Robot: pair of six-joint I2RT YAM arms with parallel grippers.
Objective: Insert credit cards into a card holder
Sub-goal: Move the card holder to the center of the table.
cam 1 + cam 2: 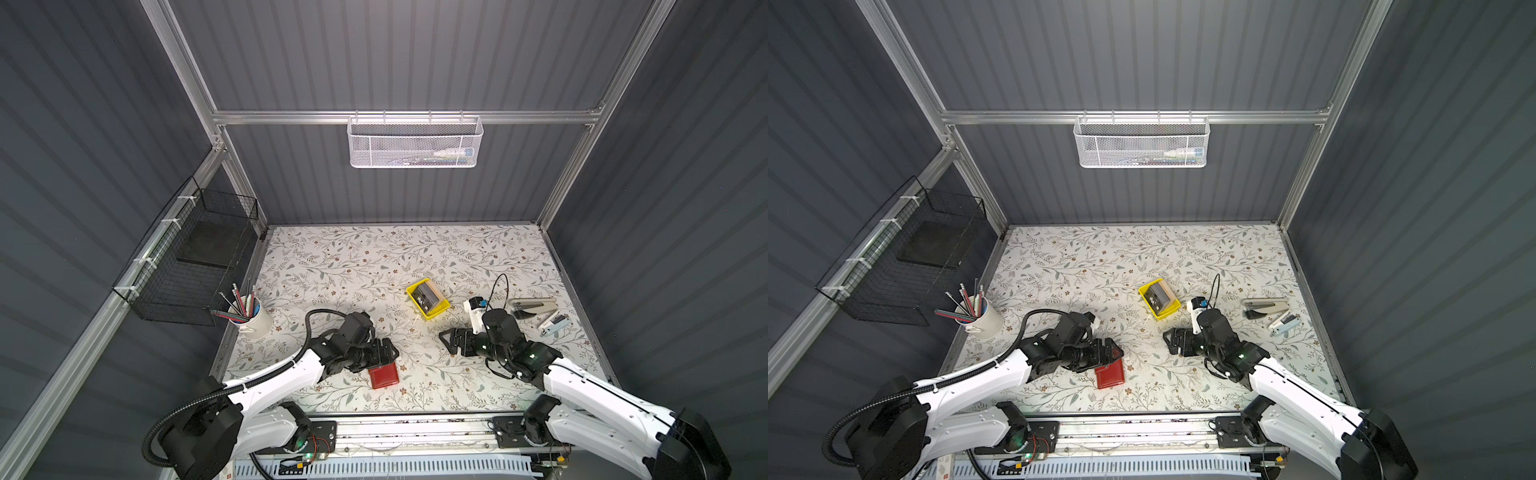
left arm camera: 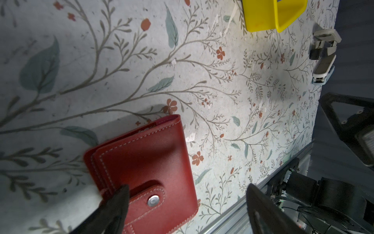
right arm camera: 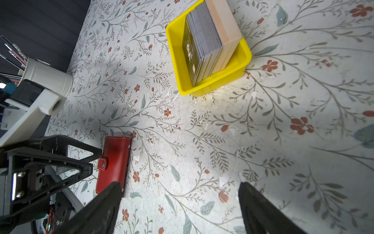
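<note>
Left gripper (image 1: 390,352) hangs low over the floral table (image 1: 332,266), its 2 jaws spread wide with nothing between them. Just beside it, on the side toward the robot's base, lies the card holder (image 1: 384,376). This is a small red booklet wallet with pale stitching. It lies flat and closed, and its strap is snapped down by 1 silver button.

In the left wrist view, the strap end of the wallet sits next to 1 dark fingertip (image 2: 119,200). The finger may be brushing the strap, but the view is too close and blurred to be sure.

Right gripper (image 1: 446,340) is likewise wide open and empty. It faces the left gripper across the middle of the table and is well apart from the wallet.

The credit cards (image 3: 204,44) stand on edge as a dark stack in a small yellow tray (image 3: 212,85), leaning against a pale tan block (image 3: 224,26). In both top views the tray lies farther back on the table than both grippers and nearer the right one. Its long side runs diagonally.

So the left arm is the nearer one to the closed wallet, and the right arm is the nearer one to the cards. The wallet probably has to be unsnapped and opened before any card can go in.
</note>
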